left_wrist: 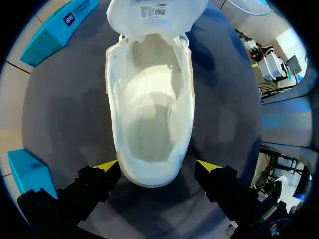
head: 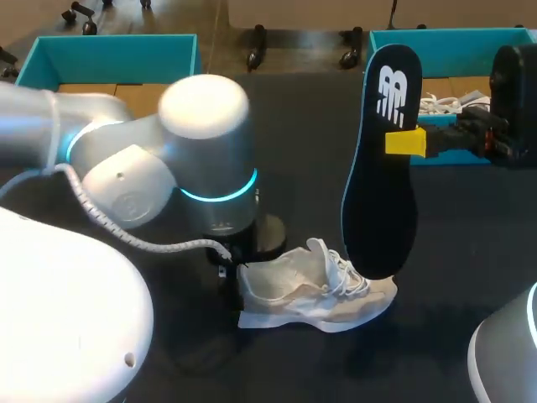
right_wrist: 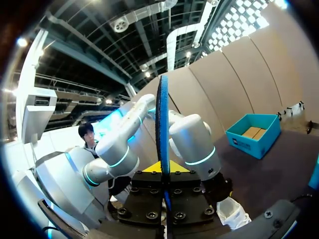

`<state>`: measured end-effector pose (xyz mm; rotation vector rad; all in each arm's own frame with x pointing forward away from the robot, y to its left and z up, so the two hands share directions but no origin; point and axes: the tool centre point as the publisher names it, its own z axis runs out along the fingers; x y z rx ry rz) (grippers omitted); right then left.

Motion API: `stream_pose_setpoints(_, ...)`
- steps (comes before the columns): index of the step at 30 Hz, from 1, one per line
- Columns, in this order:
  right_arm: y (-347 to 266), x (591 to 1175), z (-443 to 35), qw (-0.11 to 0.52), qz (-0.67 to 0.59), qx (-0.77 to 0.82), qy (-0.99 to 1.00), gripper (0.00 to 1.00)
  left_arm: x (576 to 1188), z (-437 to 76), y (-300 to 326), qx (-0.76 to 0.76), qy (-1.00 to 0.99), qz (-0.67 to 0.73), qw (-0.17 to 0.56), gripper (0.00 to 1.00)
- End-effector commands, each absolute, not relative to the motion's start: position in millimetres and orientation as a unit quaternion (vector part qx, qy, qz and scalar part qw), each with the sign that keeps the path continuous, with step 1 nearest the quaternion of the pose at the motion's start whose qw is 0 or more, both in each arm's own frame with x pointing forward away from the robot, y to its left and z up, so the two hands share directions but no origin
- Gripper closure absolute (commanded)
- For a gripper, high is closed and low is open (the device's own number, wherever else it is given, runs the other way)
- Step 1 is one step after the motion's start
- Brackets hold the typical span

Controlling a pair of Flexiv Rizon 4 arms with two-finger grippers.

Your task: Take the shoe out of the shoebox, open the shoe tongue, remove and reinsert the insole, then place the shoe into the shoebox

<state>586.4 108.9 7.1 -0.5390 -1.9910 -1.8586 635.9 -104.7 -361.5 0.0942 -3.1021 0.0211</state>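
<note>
A beige shoe (head: 315,290) lies on the dark table, its toe pointing right. Seen from the left wrist, the shoe (left_wrist: 152,99) gapes open with its tongue (left_wrist: 157,12) folded forward and no insole inside. My left gripper (left_wrist: 158,167) is open, its yellow fingertips (left_wrist: 107,165) on either side of the heel. The black insole (head: 382,159) hangs upright above the shoe's toe, and my right gripper (head: 404,143) is shut on its edge. In the right wrist view the insole (right_wrist: 162,114) stands edge-on between the fingers of the right gripper (right_wrist: 163,167).
A teal shoebox (head: 109,59) sits at the back left. A second teal box (head: 453,46) at the back right holds white laces (head: 440,105), just behind my right gripper. My left arm's bulky wrist (head: 205,151) covers the table left of the shoe.
</note>
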Motion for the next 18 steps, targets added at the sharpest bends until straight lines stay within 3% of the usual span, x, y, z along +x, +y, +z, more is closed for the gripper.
stream_pose_setpoints(1,110.6,586.8,6.3,0.182,-0.658,-0.192,-0.706,1.00,634.1,-363.3,-108.9,0.035,-0.997,-0.061,0.013,0.00)
stream_pose_setpoints(18,110.6,586.8,6.3,0.182,-0.658,-0.192,-0.706,1.00,629.9,-320.2,-119.4,0.028,-0.999,-0.031,-0.029,0.00)
